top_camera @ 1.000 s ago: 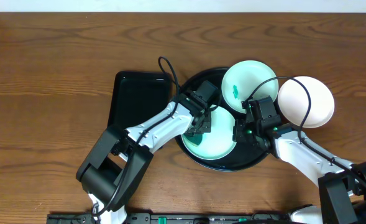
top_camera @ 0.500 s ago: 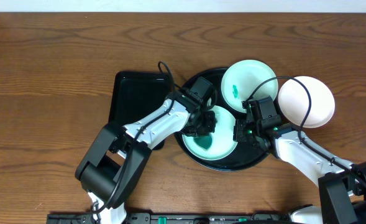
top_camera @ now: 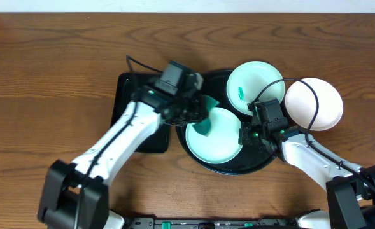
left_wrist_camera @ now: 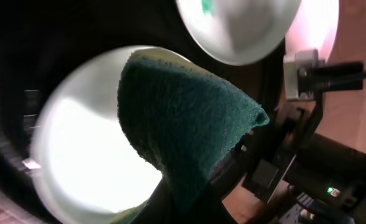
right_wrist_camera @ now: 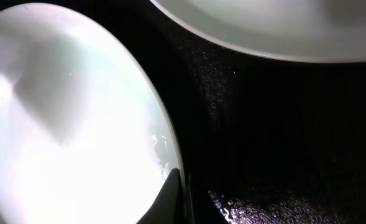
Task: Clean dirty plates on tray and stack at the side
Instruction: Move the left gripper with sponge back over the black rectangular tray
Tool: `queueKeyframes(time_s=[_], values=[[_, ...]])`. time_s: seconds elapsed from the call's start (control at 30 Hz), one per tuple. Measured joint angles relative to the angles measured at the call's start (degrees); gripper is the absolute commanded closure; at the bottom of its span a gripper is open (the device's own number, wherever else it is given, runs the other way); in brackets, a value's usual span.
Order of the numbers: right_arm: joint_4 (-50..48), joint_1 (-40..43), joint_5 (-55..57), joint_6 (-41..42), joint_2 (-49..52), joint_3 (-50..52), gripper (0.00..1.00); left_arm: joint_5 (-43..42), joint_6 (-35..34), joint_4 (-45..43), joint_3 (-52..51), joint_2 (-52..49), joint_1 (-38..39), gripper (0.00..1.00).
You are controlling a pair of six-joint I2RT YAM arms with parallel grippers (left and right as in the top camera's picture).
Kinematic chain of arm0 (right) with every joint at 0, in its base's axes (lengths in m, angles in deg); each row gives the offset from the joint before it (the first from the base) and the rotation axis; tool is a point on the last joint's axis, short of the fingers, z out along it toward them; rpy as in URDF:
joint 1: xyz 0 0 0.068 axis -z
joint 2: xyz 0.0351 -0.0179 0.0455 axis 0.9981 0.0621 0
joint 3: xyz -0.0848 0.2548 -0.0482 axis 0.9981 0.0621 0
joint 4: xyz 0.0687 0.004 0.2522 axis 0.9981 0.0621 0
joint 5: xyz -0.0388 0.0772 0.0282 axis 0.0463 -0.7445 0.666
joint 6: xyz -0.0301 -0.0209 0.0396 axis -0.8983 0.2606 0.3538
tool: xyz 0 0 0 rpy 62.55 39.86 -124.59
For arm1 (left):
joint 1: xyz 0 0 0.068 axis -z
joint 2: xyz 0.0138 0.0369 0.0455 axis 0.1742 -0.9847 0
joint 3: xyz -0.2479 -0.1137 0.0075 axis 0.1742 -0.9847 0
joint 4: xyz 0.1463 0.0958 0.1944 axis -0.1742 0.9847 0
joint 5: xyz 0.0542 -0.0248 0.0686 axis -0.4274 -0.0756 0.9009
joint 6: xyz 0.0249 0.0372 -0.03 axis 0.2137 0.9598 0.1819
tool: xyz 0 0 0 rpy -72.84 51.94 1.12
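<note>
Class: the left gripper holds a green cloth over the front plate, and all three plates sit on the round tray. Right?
Wrong: only the front plate and back plate sit on the round tray; the overhead view shows the white plate on the table beside it.

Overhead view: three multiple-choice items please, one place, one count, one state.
1. The white plate sits: A on the table right of the round tray; B in the rectangular tray; C stacked on another plate.
2. Mint plates in the round tray: A one; B two; C three.
3. The left gripper is: A open; B shut on the green pad; C shut on a plate.
A: it rests on wood. B: near mint plate and far mint plate. B: pad pinched in it.
</note>
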Motion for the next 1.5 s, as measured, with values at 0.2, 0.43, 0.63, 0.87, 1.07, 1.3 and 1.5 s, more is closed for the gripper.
queueKeyframes(time_s=[0.2,0.43,0.63,0.87,1.07,1.3,1.5], values=[[-0.02,0.00,-0.04,0.00,0.00,0.02,0.99,8.48,0.96,8.09,0.00,0.46,-6.38,0.92],[0.00,0.00,-0.04,0.00,0.00,0.00,0.99,23.98,1.77,14.58,-0.02,0.46,-13.14,0.92],[-0.02,0.00,-0.07,0.00,0.00,0.00,0.99,32.57,3.50,14.51,-0.15,0.46,-14.86,0.92],[0.00,0.00,-0.07,0.00,0.00,0.00,0.99,35.39,6.23,10.49,-4.74,0.46,-14.86,0.92],[0.07,0.00,-0.07,0.00,0.00,0.00,0.99,37.46,6.84,7.69,-7.43,0.46,-14.86,0.92],[0.37,0.00,-0.15,-0.28,0.00,0.00,0.80,38.21,7.45,5.05,-7.43,0.46,-14.86,0.92],[0.66,0.00,-0.17,-0.17,-0.02,0.00,0.86,38.27,7.78,5.27,-7.43,0.46,-14.86,0.92]])
